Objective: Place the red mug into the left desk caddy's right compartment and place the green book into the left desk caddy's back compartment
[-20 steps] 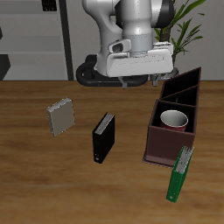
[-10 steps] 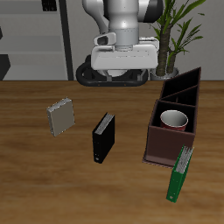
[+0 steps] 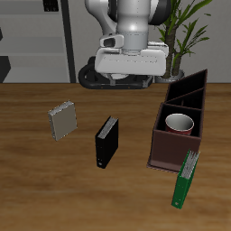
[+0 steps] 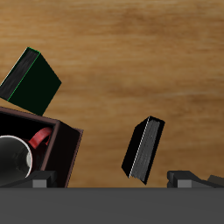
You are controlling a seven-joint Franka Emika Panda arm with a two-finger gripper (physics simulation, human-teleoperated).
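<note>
The red mug point(image 3: 180, 123) stands upright inside the squarish end section of the left desk caddy point(image 3: 168, 154), the end nearest the table's front edge. The green book point(image 3: 184, 179) stands upright on the table, touching the caddy's front corner. My gripper point(image 3: 127, 81) hangs high over the back of the table, well away from both, open and empty. In the wrist view the mug point(image 4: 19, 159) with its red handle sits within the caddy's wall point(image 4: 63, 144). The green book point(image 4: 31, 80) shows beside it. My fingertips point(image 4: 187, 178) stand wide apart.
A black book point(image 3: 106, 142) stands on the table's middle and appears in the wrist view too point(image 4: 143, 147). A grey book point(image 3: 63, 120) lies farther out on the wood. A potted plant point(image 3: 185, 27) rises behind the caddy, and shelving point(image 3: 36, 36) stands at the back.
The arm has swung away from above the caddy toward the middle of the table's back and turned its hand. The mug and the books have not moved.
</note>
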